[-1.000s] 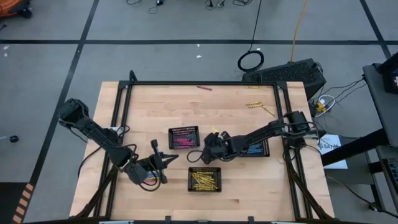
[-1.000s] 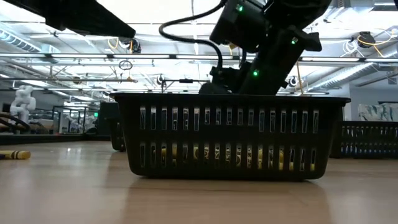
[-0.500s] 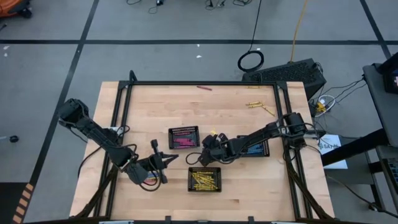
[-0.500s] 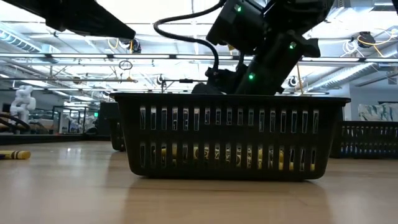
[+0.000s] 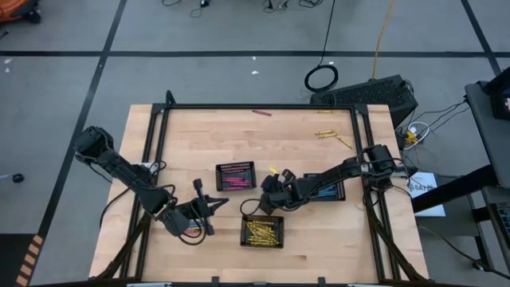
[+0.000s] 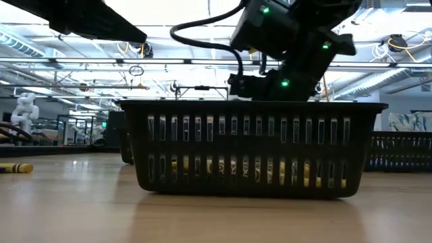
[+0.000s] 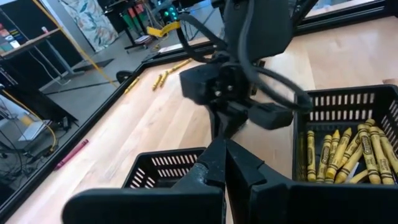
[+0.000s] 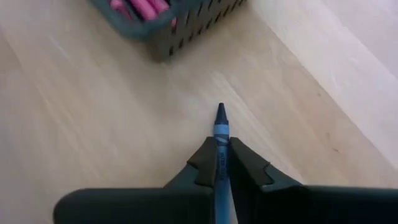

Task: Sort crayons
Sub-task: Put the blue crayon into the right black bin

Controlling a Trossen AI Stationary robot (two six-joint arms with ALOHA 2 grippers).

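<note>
Left gripper (image 5: 213,205) clenched on nothing near the table's front left, right gripper (image 8: 221,163) now snapped tight on a blue crayon (image 8: 220,134), above bare wood just by the pink-crayon tray (image 8: 163,22), fingers wide a second ago

Left arm (image 5: 119,171): dark, matte, jointed links with rounded housings, black cables looping beside them. Left hand (image 7: 225,163): two black, tapering, wedge-shaped fingers on a broad black bar.

Right arm (image 5: 343,169): same dark build, blocky wrist, thick black cable arching over it, small green lights on the housing. Right hand (image 8: 220,163): two black angular fingers.
</note>
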